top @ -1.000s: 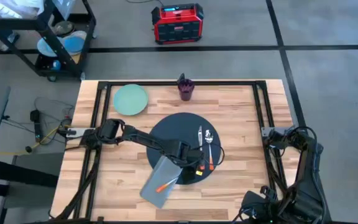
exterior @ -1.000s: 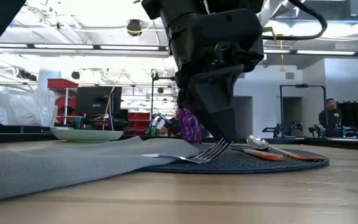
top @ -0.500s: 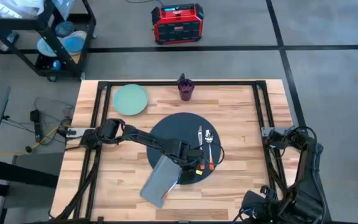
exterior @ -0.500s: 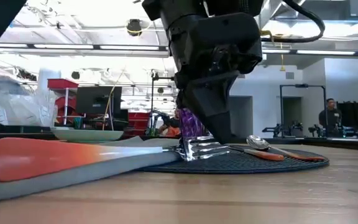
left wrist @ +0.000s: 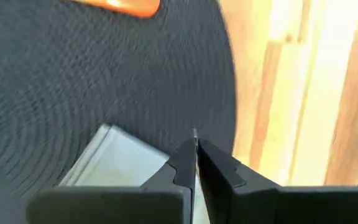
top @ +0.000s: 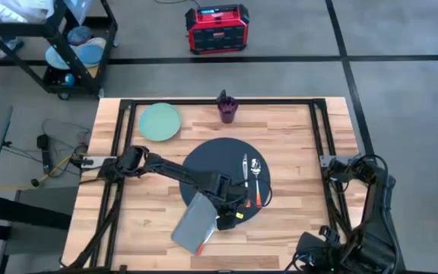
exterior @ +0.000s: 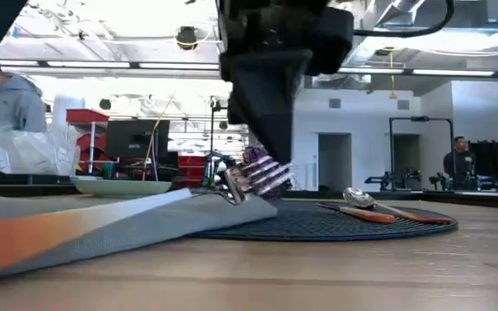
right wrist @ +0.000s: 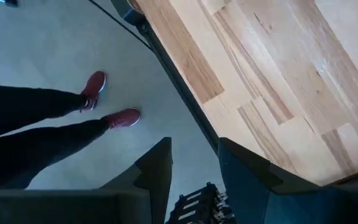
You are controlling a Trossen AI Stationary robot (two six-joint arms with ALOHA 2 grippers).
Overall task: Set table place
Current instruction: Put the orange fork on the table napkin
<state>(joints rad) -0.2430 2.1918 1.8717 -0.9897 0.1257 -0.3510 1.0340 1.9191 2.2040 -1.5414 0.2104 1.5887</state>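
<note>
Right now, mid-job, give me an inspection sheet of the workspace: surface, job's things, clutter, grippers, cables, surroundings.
Surface: wooden table, black rail frame.
Job's things: round dark mat at table centre; knife and spoon lie on it; grey napkin overlaps its near edge; green plate and purple cup stand off the mat at the far side.
Clutter: nothing seen.
Grippers: left gripper at the mat's near edge, fingers shut on a fork, tines lifted off the mat; right gripper parked at the table's near edge, toward the right corner, open.
Cables: loose cables on the floor left of the table.
Surroundings: black cart, red box, a person's legs beside the table.
</note>
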